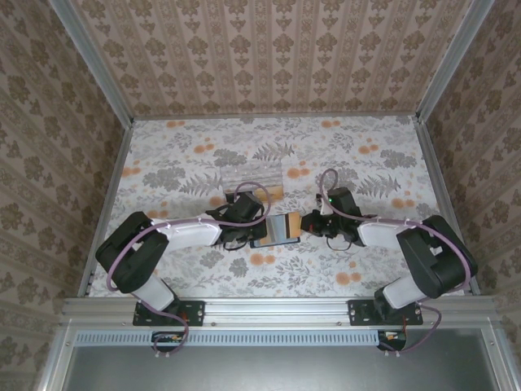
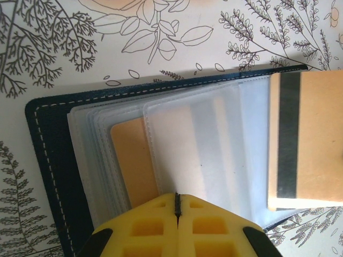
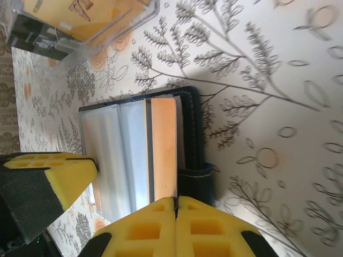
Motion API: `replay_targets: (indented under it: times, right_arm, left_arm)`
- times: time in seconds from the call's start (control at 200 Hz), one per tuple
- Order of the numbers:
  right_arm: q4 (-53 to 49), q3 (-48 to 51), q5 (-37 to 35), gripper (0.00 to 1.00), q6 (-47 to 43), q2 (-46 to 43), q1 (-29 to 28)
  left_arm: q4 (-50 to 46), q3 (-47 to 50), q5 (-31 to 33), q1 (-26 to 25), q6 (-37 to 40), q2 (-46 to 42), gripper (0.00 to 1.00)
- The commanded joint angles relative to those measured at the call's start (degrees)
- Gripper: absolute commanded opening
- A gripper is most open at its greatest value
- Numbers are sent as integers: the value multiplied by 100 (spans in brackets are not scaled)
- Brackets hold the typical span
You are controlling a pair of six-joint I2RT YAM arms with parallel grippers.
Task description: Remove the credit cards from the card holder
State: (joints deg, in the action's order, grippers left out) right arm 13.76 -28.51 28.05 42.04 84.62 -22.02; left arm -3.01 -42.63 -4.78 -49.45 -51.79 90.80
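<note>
The floral table (image 1: 187,155) carries a clear plastic box (image 1: 252,177) beyond the arms, with orange items inside it. Nearer, between the arms, the card holder (image 2: 48,160) lies open and flat, its clear sleeves (image 2: 214,139) fanned. One orange-tan credit card (image 2: 316,134) juts out at the holder's right end; another (image 2: 134,171) sits inside a sleeve. The left pincer (image 2: 177,202) and right pincer (image 3: 176,204) are each pressed together at the holder's edges; I cannot tell whether either nips anything. Extraction looks underway. Next, the jutting card needs drawing clear while the holder is pinned.
</note>
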Motion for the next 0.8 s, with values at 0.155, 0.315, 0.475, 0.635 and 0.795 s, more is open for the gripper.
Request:
replay_targets:
  times: [0.155,0.315,0.475,0.635,0.795]
  right_arm:
    - [-1198,-3,43,0,-515,-1255,119]
    - [-2131,-376,-232,0,-1018,-2081,86]
    - [-2986,-1130,-872,0,-1764,-2371,-312]
    - [-3471,-2058,-1751,0,-2784,-2047,-1042]
    - [-3624,-2774,-1999,0,-4025,-1492,-1421]
  left_arm:
    - [-349,3,-162,12,154,-249,2]
    - [-570,-285,-56,17,270,-738,19]
    - [-1023,-392,403,62,384,-1637,58]
    - [-1576,-211,967,221,435,-2847,100]
    - [-2188,141,1263,572,425,-4259,100]
